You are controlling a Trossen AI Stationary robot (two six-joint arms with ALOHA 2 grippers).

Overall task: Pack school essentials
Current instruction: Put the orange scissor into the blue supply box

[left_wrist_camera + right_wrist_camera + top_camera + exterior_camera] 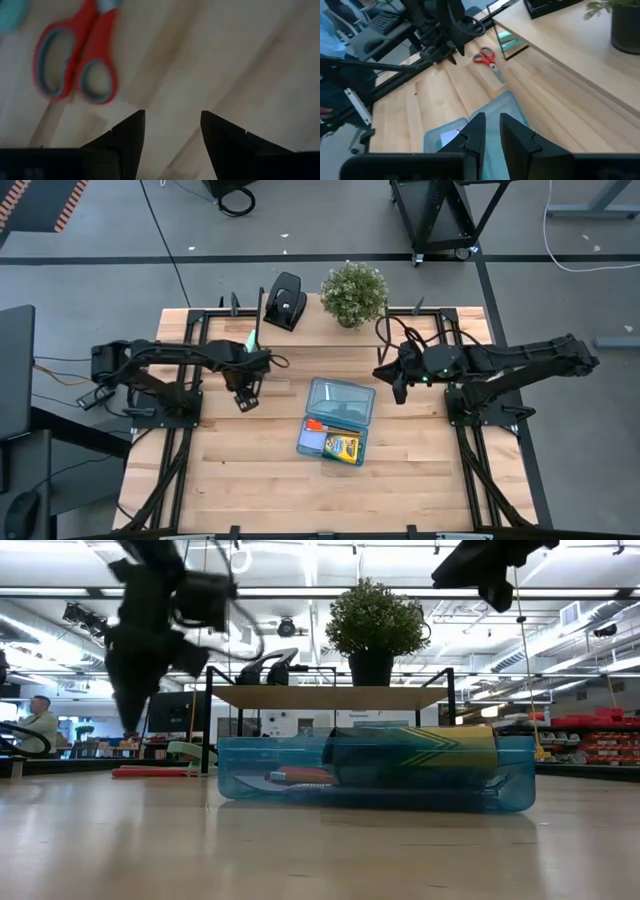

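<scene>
The red-handled scissors [75, 55] lie flat on the wooden table, also seen in the right wrist view [487, 57]. My left gripper [172, 117] hangs open over bare wood just beside their handles, fingers pointing down [245, 402]. A clear blue case [340, 398] lies open at the table's middle. Its tray holds the yellow-green crayon box [343, 448], the pale blue note pad [312, 443] and a small orange piece [315, 425]. My right gripper [398, 392] waits above the case's right side, its fingers a narrow gap apart [492, 120].
A mint-green block [252, 338] lies near the raised shelf [310, 330] at the far edge. The shelf carries a black hole punch [285, 300] and a potted plant [354, 292]. Bare wood lies on the near side of the case. A person [40, 720] sits beyond the table.
</scene>
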